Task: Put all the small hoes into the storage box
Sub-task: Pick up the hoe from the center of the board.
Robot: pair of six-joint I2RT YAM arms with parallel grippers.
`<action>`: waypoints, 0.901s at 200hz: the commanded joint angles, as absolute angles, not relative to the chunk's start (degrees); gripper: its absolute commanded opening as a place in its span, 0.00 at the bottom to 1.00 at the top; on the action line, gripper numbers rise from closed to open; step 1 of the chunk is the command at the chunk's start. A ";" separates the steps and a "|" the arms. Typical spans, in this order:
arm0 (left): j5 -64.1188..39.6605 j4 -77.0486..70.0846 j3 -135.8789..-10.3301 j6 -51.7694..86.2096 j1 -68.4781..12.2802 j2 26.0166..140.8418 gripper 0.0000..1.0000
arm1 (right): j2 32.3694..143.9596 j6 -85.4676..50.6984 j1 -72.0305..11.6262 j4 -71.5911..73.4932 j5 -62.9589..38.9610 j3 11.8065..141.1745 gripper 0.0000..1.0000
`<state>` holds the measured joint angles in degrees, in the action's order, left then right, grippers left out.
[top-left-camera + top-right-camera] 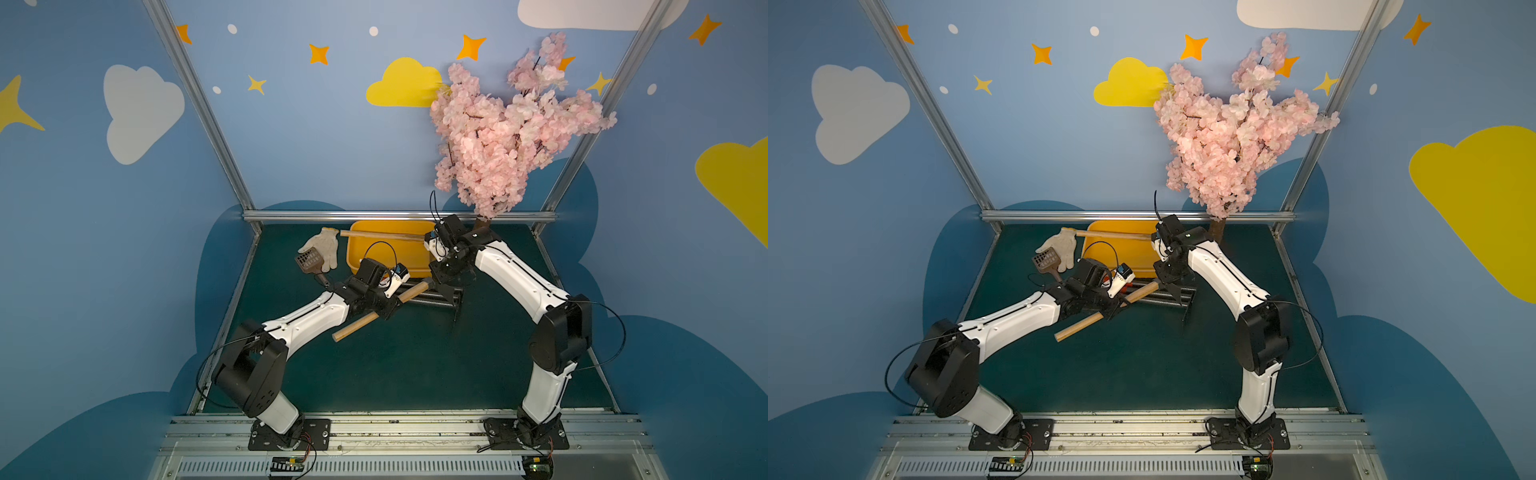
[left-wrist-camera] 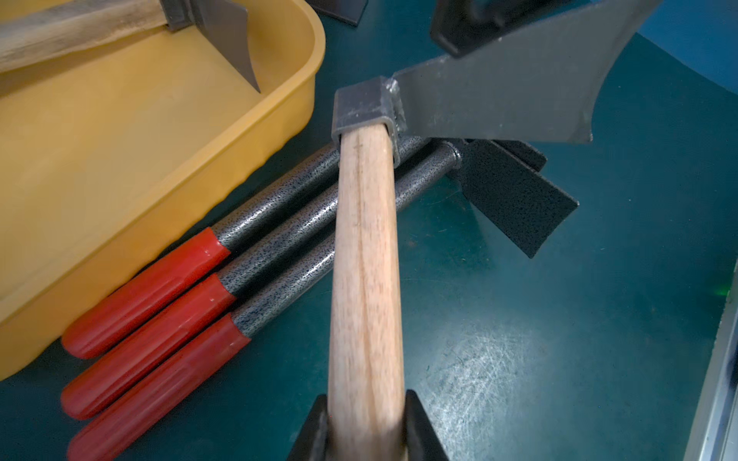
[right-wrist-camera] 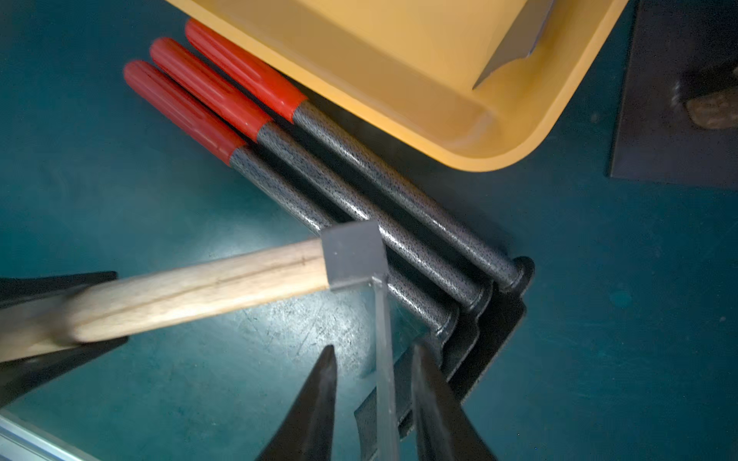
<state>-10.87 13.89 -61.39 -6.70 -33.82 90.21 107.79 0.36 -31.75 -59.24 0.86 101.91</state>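
Note:
The small hoe [image 1: 365, 318] has a pale wooden handle [image 2: 365, 247] and a grey metal blade [image 2: 511, 95]. My left gripper [image 2: 365, 399] is shut on the handle and holds the hoe above the table, in front of the storage box [image 1: 374, 253]. The hoe's head points toward the right arm. My right gripper [image 3: 373, 351] is open, with a finger on each side of the blade's edge [image 3: 383, 359] and a gap showing. The storage box [image 2: 159, 191] is a shallow yellow-orange tub at the back of the green table.
Another wooden-handled tool [image 1: 382, 235] lies across the box. Three red-gripped metal tools [image 2: 159, 319] lie side by side under the hoe against the box's front wall. A white glove [image 1: 328, 245] and brown scoop [image 1: 309, 262] lie left of the box. A pink blossom tree [image 1: 507, 137] stands back right.

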 commanded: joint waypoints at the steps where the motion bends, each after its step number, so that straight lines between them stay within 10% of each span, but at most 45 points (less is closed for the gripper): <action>1: -10.40 11.30 -61.78 -8.00 -33.90 87.38 0.03 | 107.56 0.97 -31.88 -64.42 2.49 102.88 0.33; 53: -10.24 11.16 -61.28 -8.43 -34.27 85.77 0.03 | 109.54 1.31 -31.74 -64.43 1.74 102.53 0.31; 108: -9.79 10.81 -60.82 -8.53 -34.60 83.98 0.03 | 111.61 0.58 -31.90 -62.83 -1.32 102.56 0.00; 137: -8.50 10.55 -60.49 -8.36 -34.59 83.80 0.03 | 111.12 -0.16 -31.79 -62.41 -0.72 103.33 0.00; 180: 3.37 7.59 -58.39 -3.70 -33.96 81.20 0.44 | 111.22 -2.53 -30.89 -61.11 0.33 105.64 0.00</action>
<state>-4.67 12.71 -58.85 -7.27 -34.68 85.23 110.87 -0.27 -31.55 -61.71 -1.65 102.78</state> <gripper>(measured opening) 0.338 0.060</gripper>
